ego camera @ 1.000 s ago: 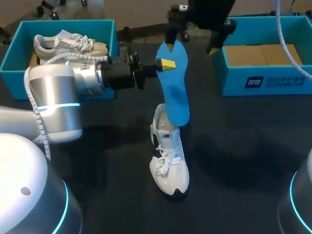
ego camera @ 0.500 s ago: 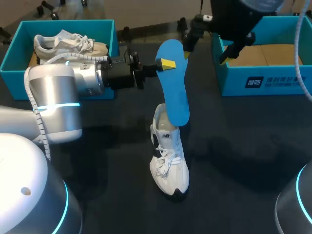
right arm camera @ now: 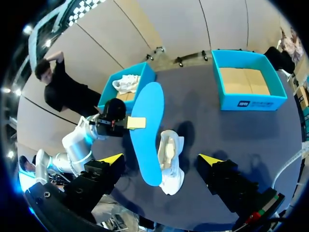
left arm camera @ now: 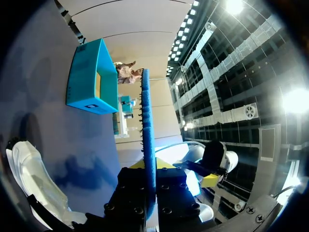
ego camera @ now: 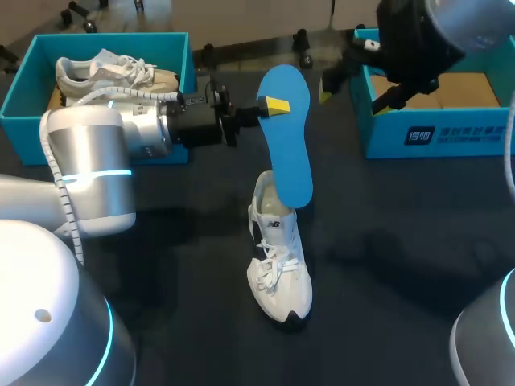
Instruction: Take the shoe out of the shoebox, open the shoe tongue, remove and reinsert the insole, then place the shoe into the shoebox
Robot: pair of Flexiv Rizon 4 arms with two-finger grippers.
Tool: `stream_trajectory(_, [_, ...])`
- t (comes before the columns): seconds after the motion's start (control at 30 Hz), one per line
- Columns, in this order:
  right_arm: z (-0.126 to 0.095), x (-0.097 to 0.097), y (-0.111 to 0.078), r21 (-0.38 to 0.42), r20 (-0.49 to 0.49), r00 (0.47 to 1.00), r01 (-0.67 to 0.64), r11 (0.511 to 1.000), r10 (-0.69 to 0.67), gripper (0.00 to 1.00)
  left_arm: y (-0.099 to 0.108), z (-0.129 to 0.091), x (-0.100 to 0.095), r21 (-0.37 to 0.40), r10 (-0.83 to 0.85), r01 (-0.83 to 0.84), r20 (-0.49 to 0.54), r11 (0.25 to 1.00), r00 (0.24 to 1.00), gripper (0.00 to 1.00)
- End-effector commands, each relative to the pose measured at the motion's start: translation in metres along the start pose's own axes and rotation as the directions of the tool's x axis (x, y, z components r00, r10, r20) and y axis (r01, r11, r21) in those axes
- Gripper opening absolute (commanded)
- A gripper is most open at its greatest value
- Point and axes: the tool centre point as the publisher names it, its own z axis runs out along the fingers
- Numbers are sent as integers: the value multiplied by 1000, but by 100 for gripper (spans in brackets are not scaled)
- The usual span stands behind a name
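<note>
Insole step was in hand. Blue insole [ego camera: 287,137] was held nearly level, its wider end away from the robot base, pinched near that end by the left gripper [ego camera: 269,105]. One yellow tip sat on the near face. The left wrist view showed the insole edge-on, running straight out between the clamped fingers.

The insole's other end stuck out level toward the robot base, in the air well above the white shoe [ego camera: 279,257]. The shoe lay on the table [ego camera: 402,241] below the gripper, toe pointing back toward the robot base, laces done up over the tongue.

Right gripper [ego camera: 352,98] hung off to the far side of the insole, apart from it, fingers spread wide with nothing between them. Its wrist view looked down on insole and shoe, both ahead of the tips. The empty shoebox [ego camera: 434,133] sat just under and beside it. A second blue box [ego camera: 32,88], holding another shoe [ego camera: 113,72], sat back alongside the left arm's wrist.

My read: removal is about done and reinsertion comes next. That needs the insole lowered, tipped toe-down and fed along the shoe's length rather than pushed down end-on. The shoe was loose on the table, so it would likely slide or roll under the push. The right gripper was free to pin the heel or hold the tongue open. Boxing the shoe comes after.
</note>
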Motion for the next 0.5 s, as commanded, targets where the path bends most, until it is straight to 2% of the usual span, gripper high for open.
stream_trajectory(0.03, [5,-13,-7,-22,-410,912,-10,1000,0,100,0,1,-1,1,0,0,-1,1000,1000,0])
stream_trajectory(0.2, [12,-20,-9,7,-516,857,-17,1000,18,100,0,1,-1,1,0,0,-1,1000,1000,0])
stream_trajectory(0.43, [20,-28,-12,39,-541,840,-21,999,39,100,0,1,-1,1,0,0,-1,1000,1000,0])
stream_trajectory(0.5, [23,-30,-12,28,-574,818,-31,999,41,100,0,1,-1,1,0,0,-1,1000,1000,0])
